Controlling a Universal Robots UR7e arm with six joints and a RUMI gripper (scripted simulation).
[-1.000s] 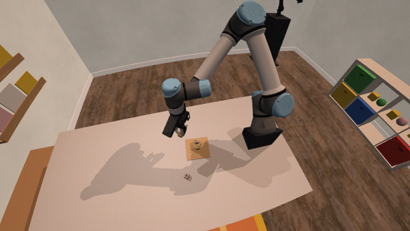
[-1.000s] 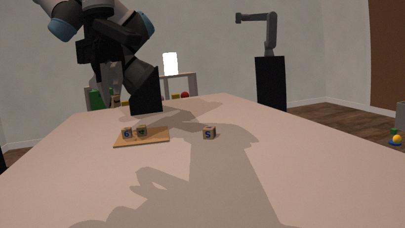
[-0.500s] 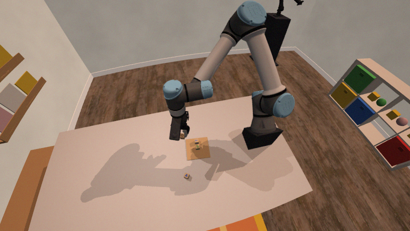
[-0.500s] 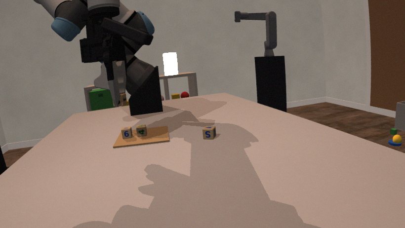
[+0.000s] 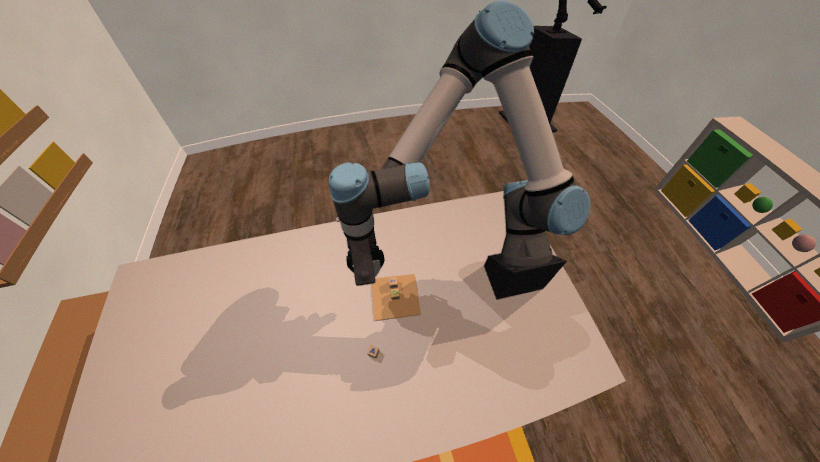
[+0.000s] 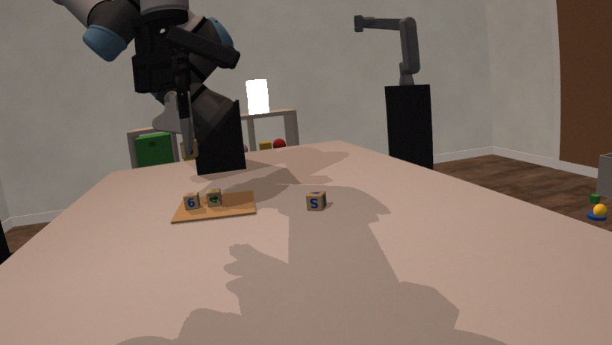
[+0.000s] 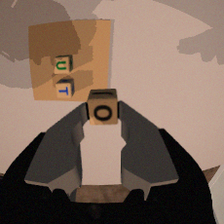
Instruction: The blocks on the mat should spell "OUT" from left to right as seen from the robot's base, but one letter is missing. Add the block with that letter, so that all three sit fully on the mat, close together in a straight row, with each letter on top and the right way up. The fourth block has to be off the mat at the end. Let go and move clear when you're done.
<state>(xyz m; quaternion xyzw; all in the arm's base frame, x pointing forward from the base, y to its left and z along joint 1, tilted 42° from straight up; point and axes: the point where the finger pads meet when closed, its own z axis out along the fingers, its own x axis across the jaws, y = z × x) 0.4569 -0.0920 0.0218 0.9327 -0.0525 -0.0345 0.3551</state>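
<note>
An orange-brown mat [image 5: 389, 296] lies on the table near the arm's base. Two wooden blocks stand on it close together: the wrist view shows a green U [image 7: 62, 63] and a blue T [image 7: 63, 88] on their tops. My gripper [image 7: 103, 102] is shut on a wooden block with a black O [image 7: 102, 109] on its top. It holds the block in the air beside the mat's edge, off the T end of the row. The held block also shows in the exterior view [image 6: 189, 149], well above the table. A fourth block [image 5: 374, 351] lies on the table off the mat.
The arm's black base [image 5: 523, 274] stands on the table behind the mat. A second black pedestal with an arm [image 6: 407, 124] stands past the table. Shelves with coloured bins [image 5: 745, 223] stand at the right of the room.
</note>
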